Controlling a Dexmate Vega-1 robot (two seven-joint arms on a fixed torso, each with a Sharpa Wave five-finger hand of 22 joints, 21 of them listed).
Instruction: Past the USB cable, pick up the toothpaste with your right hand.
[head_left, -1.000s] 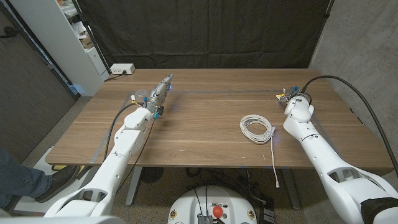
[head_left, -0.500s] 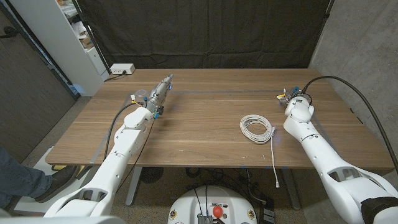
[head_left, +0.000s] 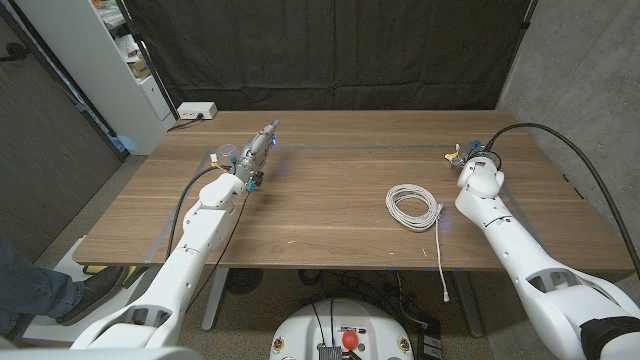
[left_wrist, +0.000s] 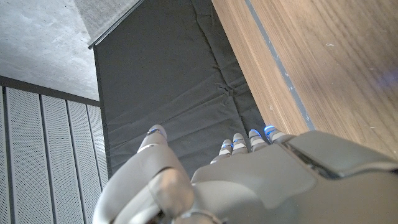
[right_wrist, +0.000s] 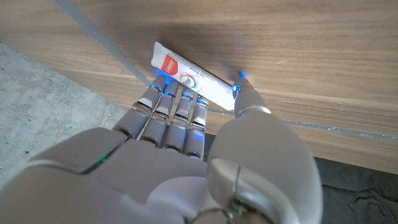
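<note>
Flat white-and-red toothpaste tube (right_wrist: 189, 79) lying on the wooden desk (head_left: 330, 215) at upper right, right hand (right_wrist: 186, 168) fingers (right_wrist: 177, 109) spread over it, ungripped; light, soft, likely slippery, best pinched across its middle.

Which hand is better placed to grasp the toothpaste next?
The right hand. Its wrist view shows its fingers spread right over the white toothpaste tube with the red logo. The left hand is raised over the table's far left part, across from the coiled white USB cable.
</note>
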